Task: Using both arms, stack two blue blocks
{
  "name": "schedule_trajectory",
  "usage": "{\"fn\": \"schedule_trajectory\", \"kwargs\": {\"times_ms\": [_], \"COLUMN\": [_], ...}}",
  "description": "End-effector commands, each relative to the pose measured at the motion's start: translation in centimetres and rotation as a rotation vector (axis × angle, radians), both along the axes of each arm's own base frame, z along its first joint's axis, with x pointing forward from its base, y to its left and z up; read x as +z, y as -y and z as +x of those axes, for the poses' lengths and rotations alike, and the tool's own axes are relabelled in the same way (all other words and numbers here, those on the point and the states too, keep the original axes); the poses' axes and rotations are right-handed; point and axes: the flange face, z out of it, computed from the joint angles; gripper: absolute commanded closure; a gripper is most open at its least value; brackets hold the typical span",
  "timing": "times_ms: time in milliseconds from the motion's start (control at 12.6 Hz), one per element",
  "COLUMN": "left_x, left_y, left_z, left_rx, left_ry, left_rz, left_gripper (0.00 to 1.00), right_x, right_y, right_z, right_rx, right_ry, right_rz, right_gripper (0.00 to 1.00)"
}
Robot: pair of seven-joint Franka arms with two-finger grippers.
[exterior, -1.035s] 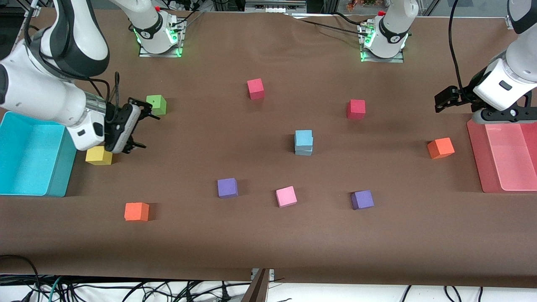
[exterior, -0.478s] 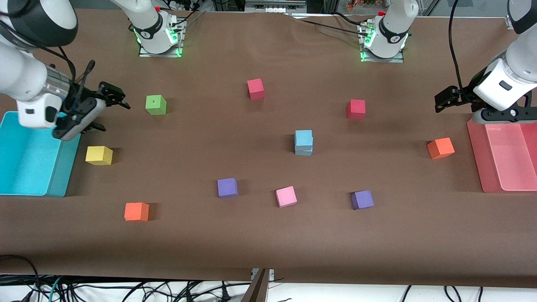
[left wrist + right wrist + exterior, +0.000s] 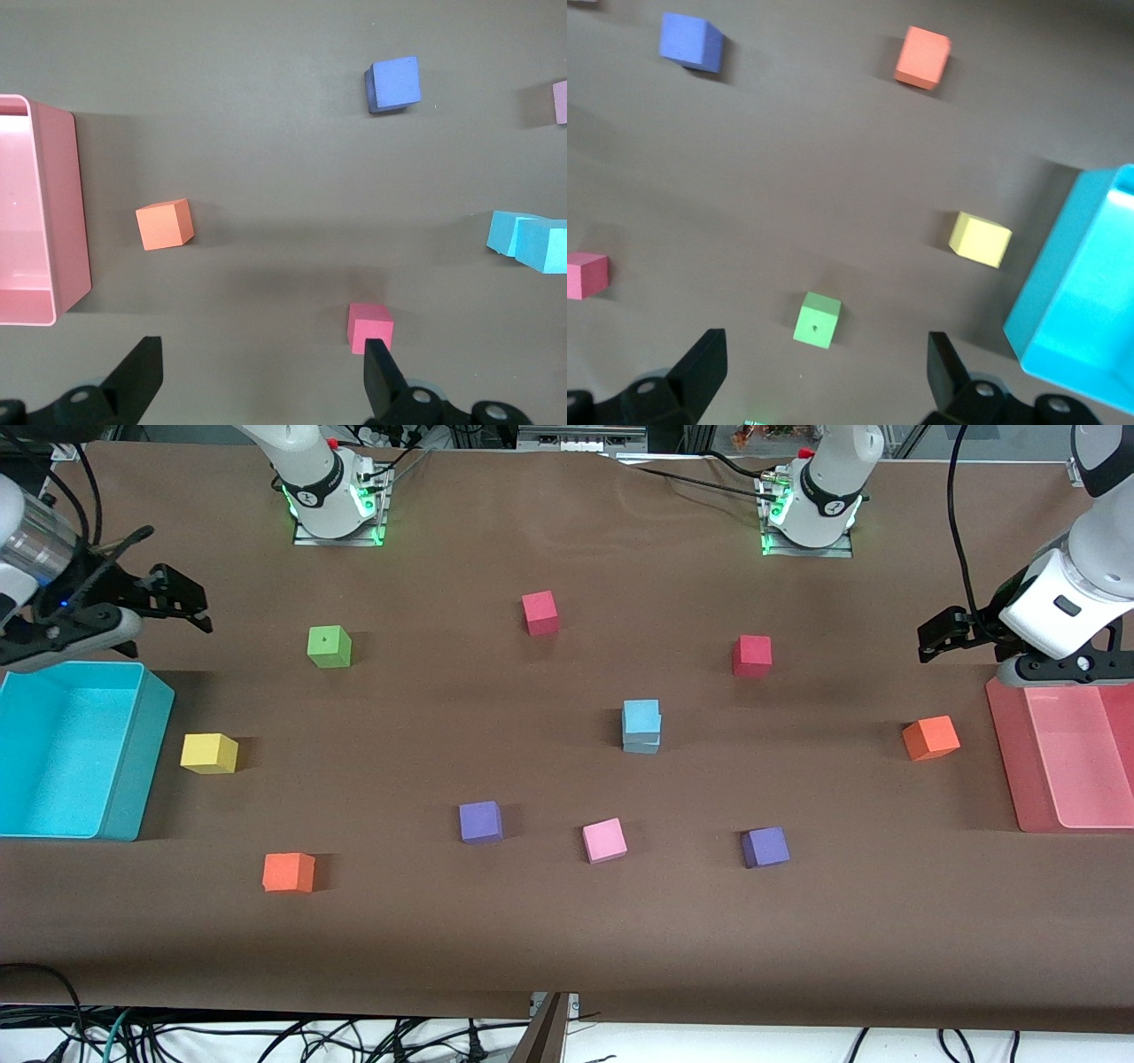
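The two blue blocks stand stacked one on the other in the middle of the table, the upper one slightly askew, with no gripper touching them. The left wrist view shows the blue blocks at its edge. My right gripper hangs open and empty over the table at the right arm's end, above the turquoise bin's corner. In the right wrist view the green cube shows on the table between the right gripper's fingertips. My left gripper waits open and empty at the left arm's end, by the pink bin; the left gripper holds nothing.
A turquoise bin sits at the right arm's end and a pink bin at the left arm's end. Scattered cubes: green, yellow, two orange, two purple, pink, two red.
My right arm has pulled away from beside the yellow cube, up and out toward its end of the table, gripper still open. The left arm and all blocks stayed still.
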Motion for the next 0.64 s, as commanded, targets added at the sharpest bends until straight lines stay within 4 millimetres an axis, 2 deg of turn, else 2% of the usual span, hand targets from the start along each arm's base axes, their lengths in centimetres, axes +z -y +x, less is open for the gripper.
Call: {"fn": "schedule_trajectory", "kwargs": {"times_ms": [0, 159, 558], "left_x": [0.2, 0.2, 0.2], "left_y": [-0.2, -0.1, -0.2], "left_z": [-0.3, -0.3, -0.3], "left_rx": [-0.016, -0.018, -0.018], "left_ry": [-0.005, -0.006, -0.004], "left_rz": [-0.022, -0.021, -0.019], "left_gripper": [0.00, 0.00, 0.00], "right_x": [2.2, 2.7, 3.1], "right_y": [2.5, 3.9, 4.3], "right_z": [-0.4, -0.5, -0.4], "right_rx": [-0.124, -0.172, -0.183], "right_ry": [0.008, 0.019, 0.036], "right_rz": [-0.024, -0.045, -0.042], "right_gripper": [0.00, 0.00, 0.00]}}
